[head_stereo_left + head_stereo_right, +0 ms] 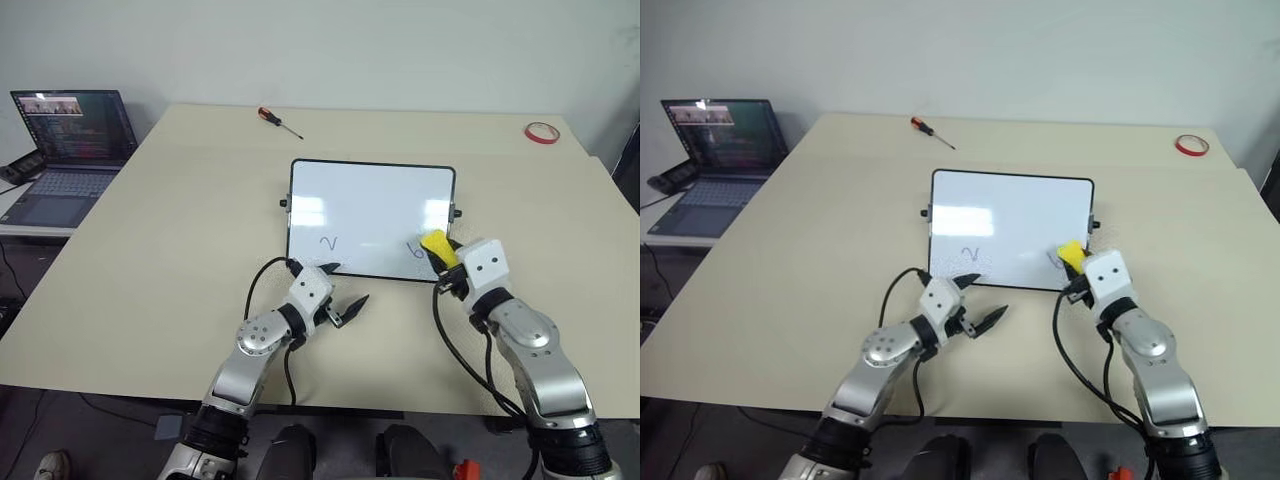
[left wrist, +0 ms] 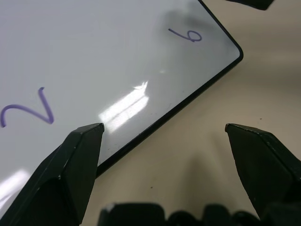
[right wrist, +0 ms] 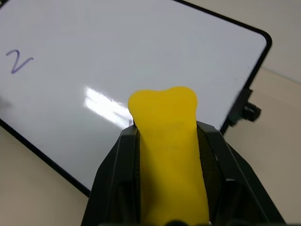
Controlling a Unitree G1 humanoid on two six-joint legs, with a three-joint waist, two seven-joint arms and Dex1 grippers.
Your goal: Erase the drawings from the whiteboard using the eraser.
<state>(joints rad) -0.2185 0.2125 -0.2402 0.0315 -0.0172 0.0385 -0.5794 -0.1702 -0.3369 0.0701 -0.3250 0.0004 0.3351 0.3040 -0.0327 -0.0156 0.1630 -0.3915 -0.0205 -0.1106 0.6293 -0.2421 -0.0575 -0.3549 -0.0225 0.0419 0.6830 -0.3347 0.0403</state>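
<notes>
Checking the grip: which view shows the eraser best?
The right wrist view: the eraser sits large between the right claw's jaws. Both eye views show a small yellow tip over the whiteboard.

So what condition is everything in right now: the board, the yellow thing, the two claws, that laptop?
whiteboard: propped up on the table, mostly clean
wavy squiggle: not erased
"6"-like loop: not erased
eraser: clamped in the right gripper, over the board's near right corner
right gripper: shut on the eraser
left gripper: open, empty, at the board's near edge
laptop: open, screen lit
</notes>
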